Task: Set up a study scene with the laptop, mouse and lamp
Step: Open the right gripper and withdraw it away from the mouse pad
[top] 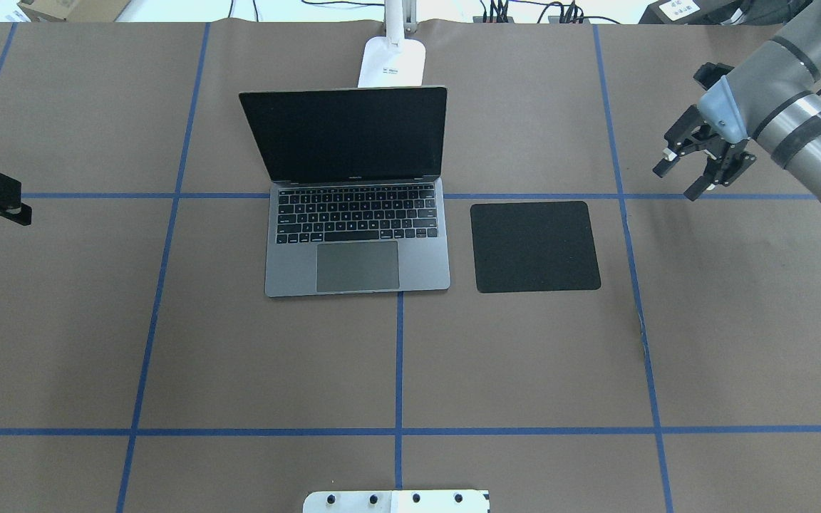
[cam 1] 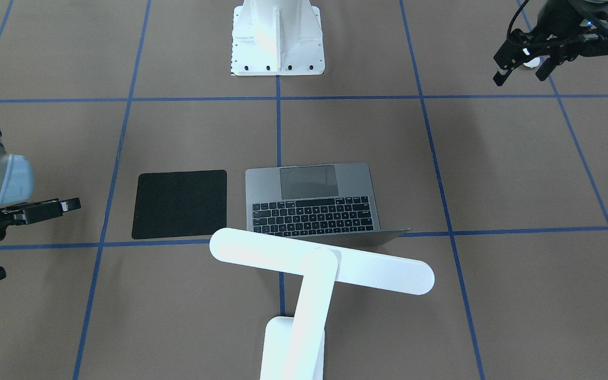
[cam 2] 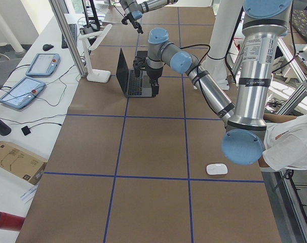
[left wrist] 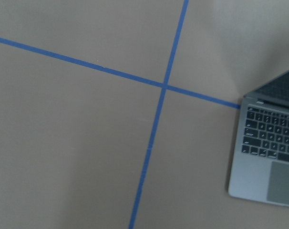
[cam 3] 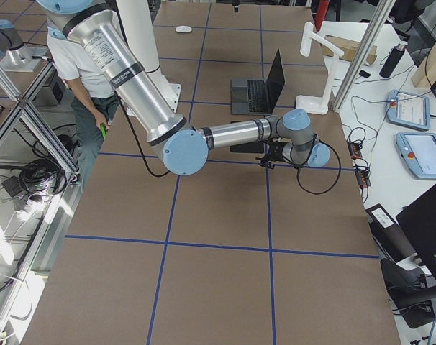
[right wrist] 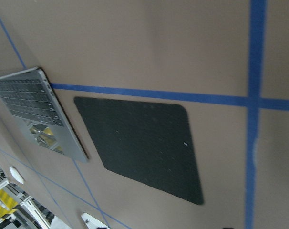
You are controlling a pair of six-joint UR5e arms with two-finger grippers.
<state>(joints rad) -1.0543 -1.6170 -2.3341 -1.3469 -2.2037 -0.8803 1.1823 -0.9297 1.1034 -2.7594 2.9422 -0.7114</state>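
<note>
Grey metal laptop [top: 289, 274], lid up | matte black square pad [top: 535, 246] beside | left gripper [cam 1: 520, 77] spread | right gripper [top: 675, 184] spread

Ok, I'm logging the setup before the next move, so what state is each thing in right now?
laptop: open, screen dark.
lamp: standing upright; lit or not, cannot tell.
mouse: lying on the table, untouched.
black pad: flat, nothing on it.
left gripper: open, empty.
right gripper: open, empty.
</note>
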